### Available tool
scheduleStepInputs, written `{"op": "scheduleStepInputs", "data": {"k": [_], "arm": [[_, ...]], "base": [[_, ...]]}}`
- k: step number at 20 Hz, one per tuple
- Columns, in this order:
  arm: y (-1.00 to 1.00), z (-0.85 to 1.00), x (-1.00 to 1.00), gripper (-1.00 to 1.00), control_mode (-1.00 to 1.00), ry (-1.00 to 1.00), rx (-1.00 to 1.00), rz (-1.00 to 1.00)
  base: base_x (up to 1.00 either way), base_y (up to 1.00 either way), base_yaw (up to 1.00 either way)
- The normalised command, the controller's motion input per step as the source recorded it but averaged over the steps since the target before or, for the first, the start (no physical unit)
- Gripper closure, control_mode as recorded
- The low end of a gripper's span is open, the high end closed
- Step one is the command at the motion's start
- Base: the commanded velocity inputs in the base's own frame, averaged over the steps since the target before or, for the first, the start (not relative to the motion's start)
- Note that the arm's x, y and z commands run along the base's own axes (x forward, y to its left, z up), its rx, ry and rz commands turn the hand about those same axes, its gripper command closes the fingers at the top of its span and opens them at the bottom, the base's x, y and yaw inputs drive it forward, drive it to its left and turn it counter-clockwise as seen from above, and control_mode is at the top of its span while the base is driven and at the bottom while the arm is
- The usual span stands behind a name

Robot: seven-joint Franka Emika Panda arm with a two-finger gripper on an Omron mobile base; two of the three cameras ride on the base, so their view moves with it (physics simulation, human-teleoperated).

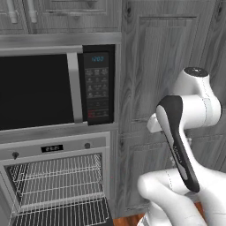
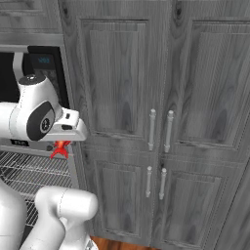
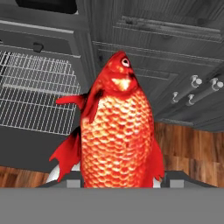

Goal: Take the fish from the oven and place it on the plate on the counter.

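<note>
Fish is seen nearest the hand camera, gripped between the closed-in fingers of the claw, its long axis running straight out along the claw, head away. Oven is noted to the arm's left, door down, racks bare; the fish is held clear of it, in front of the cabinet doors. Open room is judged ample on all sides. No plate or counter is seen, so a turn away from the oven is judged necessary.

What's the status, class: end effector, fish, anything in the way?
End effector shut on the fish. Fish out of the oven, door open. Nothing in the way; plate not in sight.
</note>
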Motion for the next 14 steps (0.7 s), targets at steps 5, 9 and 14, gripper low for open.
{"op": "scheduleStepInputs", "data": {"k": [5,9,14], "arm": [[0.0,0.0,0.0,1.0,-1.0,0.0,0.0,0.0],[0.0,0.0,-0.12,1.0,-1.0,0.0,0.0,0.0],[0.0,0.0,-0.18,1.0,-1.0,0.0,0.0,0.0]], "base": [[0.0,0.0,0.0],[0.0,0.0,0.0],[0.0,0.0,0.0]]}}
